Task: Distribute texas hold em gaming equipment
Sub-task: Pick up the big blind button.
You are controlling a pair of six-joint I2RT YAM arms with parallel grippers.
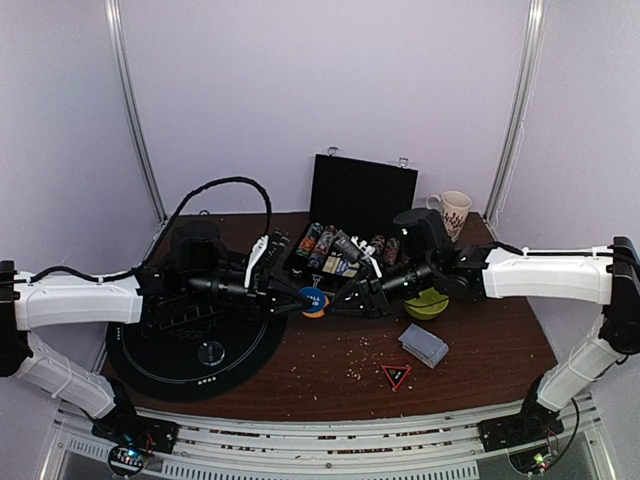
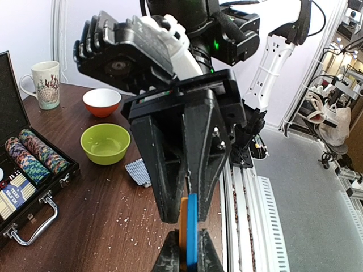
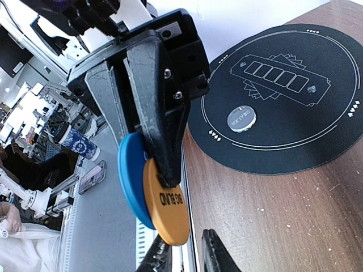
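Left gripper (image 3: 153, 164) clamps the blue disc (image 3: 131, 181) and orange disc (image 3: 168, 211) together. The right gripper (image 3: 184, 245), parted and empty, should probably pinch only orange's free rim, squarely.

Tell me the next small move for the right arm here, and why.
Probably ease the right gripper slightly further onto the discs, then close. The left gripper clamps the blue disc and orange disc together, while the right fingertips look parted and appear to reach only their edge.

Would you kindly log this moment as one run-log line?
left gripper: shut on blue disc and orange disc | right gripper: open | dealer button: on black mat
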